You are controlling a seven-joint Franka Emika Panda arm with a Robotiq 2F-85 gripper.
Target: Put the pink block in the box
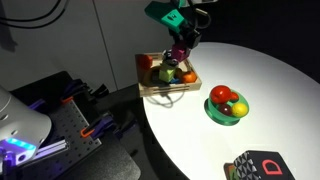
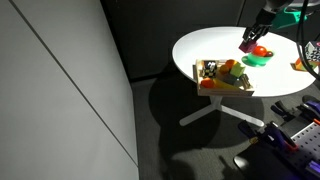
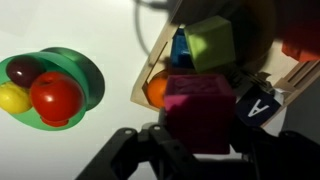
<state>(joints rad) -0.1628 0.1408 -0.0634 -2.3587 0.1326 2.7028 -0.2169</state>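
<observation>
My gripper (image 3: pixel 198 150) is shut on the pink block (image 3: pixel 198 108), a small magenta cube that fills the lower middle of the wrist view. It hangs just above the light-wood box (image 3: pixel 148 68), which holds several blocks and toys: a yellow-green block (image 3: pixel 212 44), a blue piece (image 3: pixel 180 48), an orange ball (image 3: pixel 156 92) and a dark block with a white A (image 3: pixel 256 106). In the first exterior view the gripper (image 1: pixel 180 50) (image 2: pixel 247 40) hovers over the box (image 1: pixel 150 90) (image 2: pixel 205 88) with the pink block (image 1: pixel 179 52) (image 2: pixel 246 44) in it.
A round green bowl (image 1: pixel 214 112) (image 2: pixel 262 61) (image 3: pixel 88 68) of toy fruit sits on the white round table (image 1: pixel 270 90) beside the box. A dark block with a red D (image 1: pixel 262 165) lies near the table's front edge. Dark wall and machinery stand around.
</observation>
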